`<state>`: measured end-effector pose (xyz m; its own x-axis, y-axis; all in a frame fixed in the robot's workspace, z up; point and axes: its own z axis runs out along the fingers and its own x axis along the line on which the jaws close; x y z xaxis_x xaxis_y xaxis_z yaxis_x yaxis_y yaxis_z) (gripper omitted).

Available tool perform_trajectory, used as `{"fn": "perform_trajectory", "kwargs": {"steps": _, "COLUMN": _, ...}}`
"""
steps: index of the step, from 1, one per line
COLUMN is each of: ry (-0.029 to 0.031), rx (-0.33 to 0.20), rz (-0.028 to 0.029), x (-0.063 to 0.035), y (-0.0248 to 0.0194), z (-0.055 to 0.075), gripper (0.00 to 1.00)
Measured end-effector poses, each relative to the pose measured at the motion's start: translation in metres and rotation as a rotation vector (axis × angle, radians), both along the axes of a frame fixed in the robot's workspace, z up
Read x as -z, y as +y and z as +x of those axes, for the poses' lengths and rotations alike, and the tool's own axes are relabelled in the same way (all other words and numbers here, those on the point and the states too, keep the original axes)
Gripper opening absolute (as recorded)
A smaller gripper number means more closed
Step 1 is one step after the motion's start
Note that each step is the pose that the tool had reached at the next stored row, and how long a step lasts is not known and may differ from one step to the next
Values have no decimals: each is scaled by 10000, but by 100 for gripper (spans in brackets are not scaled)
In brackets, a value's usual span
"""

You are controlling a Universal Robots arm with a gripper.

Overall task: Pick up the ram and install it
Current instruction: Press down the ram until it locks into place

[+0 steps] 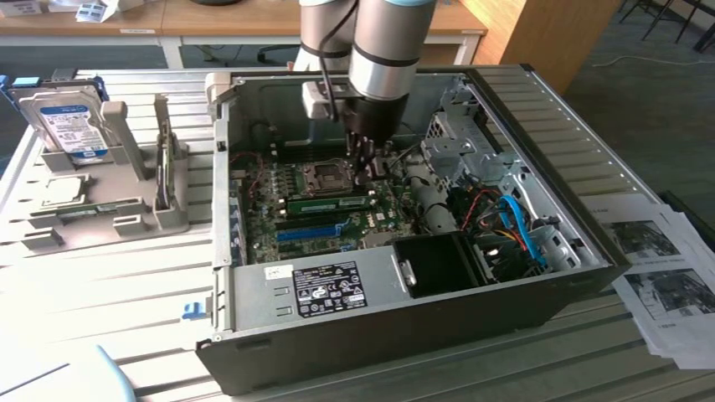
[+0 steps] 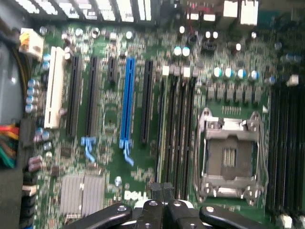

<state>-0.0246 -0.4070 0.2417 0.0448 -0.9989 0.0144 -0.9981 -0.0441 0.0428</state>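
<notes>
Gripper [image 1: 369, 161] hangs closed and empty over the motherboard [image 1: 293, 219], right above the ram [image 1: 331, 203] already seated there.

The computer case [image 1: 537, 297] looked like dull grey metal. The ram [image 1: 331, 202] was a shiny green board. The blue slot strip [image 2: 127, 102] looked like smooth plastic. Paper sheets [image 1: 659, 268] lay flat and matt.

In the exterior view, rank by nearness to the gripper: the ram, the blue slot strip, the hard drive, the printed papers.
1. The ram, lying in the motherboard just below the gripper.
2. The blue slot strip, a little further toward the case front.
3. and 4. The hard drive, far on the exterior view's left, and the printed papers, on its right: too close to call.
</notes>
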Motion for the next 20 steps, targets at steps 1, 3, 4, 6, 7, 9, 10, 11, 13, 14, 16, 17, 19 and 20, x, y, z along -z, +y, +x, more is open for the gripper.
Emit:
{"fn": "perform_trajectory", "kwargs": {"steps": 1, "ry": 1, "rx": 2, "rz": -2, "x": 0, "y": 0, "z": -42, "gripper": 9}}
{"fn": "perform_trajectory", "kwargs": {"steps": 3, "ry": 1, "rx": 1, "rz": -3, "x": 1, "y": -1, "z": -122, "gripper": 9}}
{"fn": "perform_trajectory", "kwargs": {"steps": 4, "ry": 1, "rx": 2, "rz": -3, "x": 1, "y": -1, "z": -163, "gripper": 9}}
{"fn": "perform_trajectory", "kwargs": {"steps": 6, "ry": 1, "rx": 1, "rz": -3, "x": 2, "y": -1, "z": -234, "gripper": 9}}
{"fn": "perform_trajectory", "kwargs": {"steps": 7, "ry": 1, "rx": 1, "rz": -3, "x": 3, "y": -1, "z": -267, "gripper": 9}}
{"fn": "perform_trajectory", "kwargs": {"steps": 9, "ry": 0, "rx": 1, "rz": -2, "x": 4, "y": -1, "z": -331, "gripper": 9}}
{"fn": "perform_trajectory", "kwargs": {"steps": 10, "ry": 1, "rx": 0, "rz": -3, "x": 4, "y": -1, "z": -364, "gripper": 9}}
{"fn": "perform_trajectory", "kwargs": {"steps": 11, "ry": 1, "rx": 1, "rz": -3, "x": 4, "y": -1, "z": -395, "gripper": 9}}
{"fn": "perform_trajectory", "kwargs": {"steps": 13, "ry": 1, "rx": 1, "rz": -2, "x": 5, "y": 0, "z": -453, "gripper": 9}}
{"fn": "perform_trajectory", "kwargs": {"steps": 14, "ry": 1, "rx": 1, "rz": -2, "x": 6, "y": -1, "z": -480, "gripper": 9}}
{"fn": "perform_trajectory", "kwargs": {"steps": 16, "ry": 1, "rx": 1, "rz": -2, "x": 6, "y": -1, "z": -529, "gripper": 9}}
{"fn": "perform_trajectory", "kwargs": {"steps": 17, "ry": 1, "rx": 2, "rz": -3, "x": 6, "y": -1, "z": -552, "gripper": 9}}
{"fn": "perform_trajectory", "kwargs": {"steps": 19, "ry": 1, "rx": 1, "rz": -3, "x": 6, "y": -1, "z": -601, "gripper": 9}}
{"fn": "perform_trajectory", "kwargs": {"steps": 20, "ry": 1, "rx": 0, "rz": -3, "x": 6, "y": -1, "z": -624, "gripper": 9}}
